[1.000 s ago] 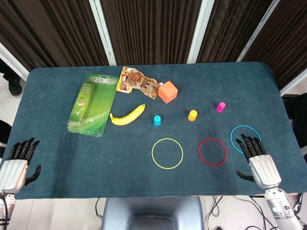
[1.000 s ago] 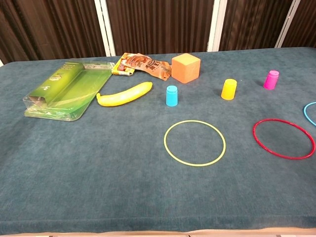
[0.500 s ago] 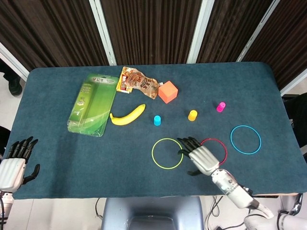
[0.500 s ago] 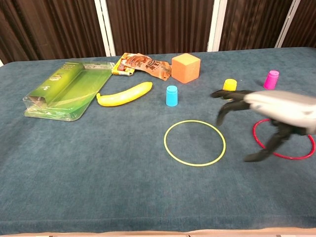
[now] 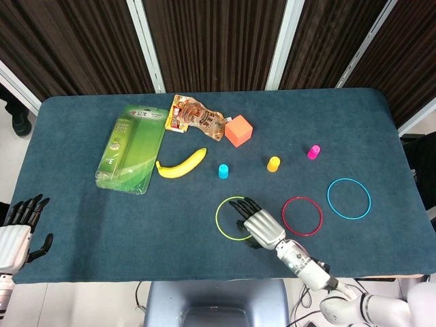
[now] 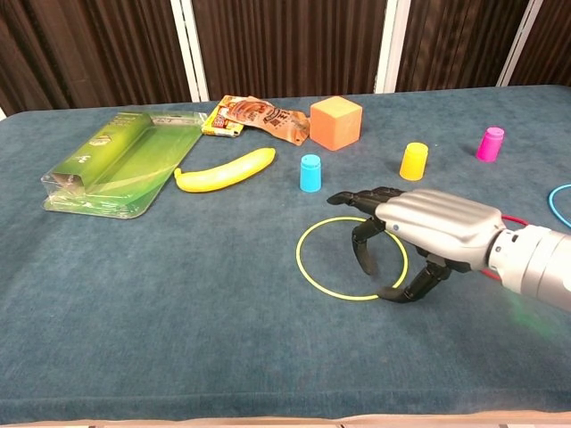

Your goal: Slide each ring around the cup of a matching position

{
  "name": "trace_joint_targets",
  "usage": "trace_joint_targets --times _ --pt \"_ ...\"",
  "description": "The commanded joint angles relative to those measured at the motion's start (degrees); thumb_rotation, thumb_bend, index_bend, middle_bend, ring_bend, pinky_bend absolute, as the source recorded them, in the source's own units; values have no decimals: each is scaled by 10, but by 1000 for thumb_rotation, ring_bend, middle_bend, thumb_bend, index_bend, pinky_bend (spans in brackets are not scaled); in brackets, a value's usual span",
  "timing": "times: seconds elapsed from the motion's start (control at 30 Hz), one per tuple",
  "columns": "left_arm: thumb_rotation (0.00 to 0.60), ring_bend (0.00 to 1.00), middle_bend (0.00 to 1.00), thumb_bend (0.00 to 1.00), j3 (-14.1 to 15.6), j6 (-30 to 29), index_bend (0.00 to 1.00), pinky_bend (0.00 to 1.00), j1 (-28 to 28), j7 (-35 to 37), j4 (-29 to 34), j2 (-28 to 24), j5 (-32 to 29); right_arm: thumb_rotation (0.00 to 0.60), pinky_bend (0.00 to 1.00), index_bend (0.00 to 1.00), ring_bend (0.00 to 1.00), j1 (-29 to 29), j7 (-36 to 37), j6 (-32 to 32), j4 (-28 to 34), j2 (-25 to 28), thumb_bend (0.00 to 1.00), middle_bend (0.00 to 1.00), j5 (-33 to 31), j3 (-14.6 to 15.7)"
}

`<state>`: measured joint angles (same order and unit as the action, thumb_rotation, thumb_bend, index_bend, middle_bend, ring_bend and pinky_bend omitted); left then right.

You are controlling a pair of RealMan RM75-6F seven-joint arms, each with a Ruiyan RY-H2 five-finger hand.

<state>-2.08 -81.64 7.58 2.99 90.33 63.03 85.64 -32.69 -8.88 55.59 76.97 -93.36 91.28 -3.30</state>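
Note:
Three rings lie in a row near the table's front: a yellow ring (image 5: 216, 218) (image 6: 298, 259), a red ring (image 5: 302, 197) and a blue ring (image 5: 349, 178). Behind them stand a blue cup (image 5: 223, 170) (image 6: 310, 172), a yellow cup (image 5: 273, 163) (image 6: 413, 161) and a pink cup (image 5: 313, 151) (image 6: 489, 144). My right hand (image 5: 256, 225) (image 6: 433, 230) hovers over the right side of the yellow ring. Its fingers are spread, curved down inside the ring, and hold nothing. My left hand (image 5: 18, 230) hovers at the front left corner, fingers apart.
A green package (image 5: 129, 146), a banana (image 5: 180, 165), a snack packet (image 5: 196, 117) and an orange cube (image 5: 238, 131) lie at the back left, behind the cups. In the chest view my right hand hides most of the red ring.
My right hand has swept left from the blue ring, past the red ring, to the yellow ring. The left hand has slipped slightly toward the front edge. No ring has moved.

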Motion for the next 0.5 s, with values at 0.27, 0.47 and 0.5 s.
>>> trace_joint_targets --times 0.27,0.47,0.5 --pt "600 0 0 441 1 5 0 6 2 -5 -1 2 -1 600 0 660 0 -2 10 -2 -17 -6 414 20 -10 17" --pt "600 0 0 440 1 6 0 6 3 -5 -3 3 -2 600 0 660 0 -7 16 -2 -21 -9 432 20 -12 20" --pt "600 0 0 440 1 4 0 6 3 -6 -1 3 -1 600 0 660 0 -7 16 -2 -21 -10 432 20 -13 21"
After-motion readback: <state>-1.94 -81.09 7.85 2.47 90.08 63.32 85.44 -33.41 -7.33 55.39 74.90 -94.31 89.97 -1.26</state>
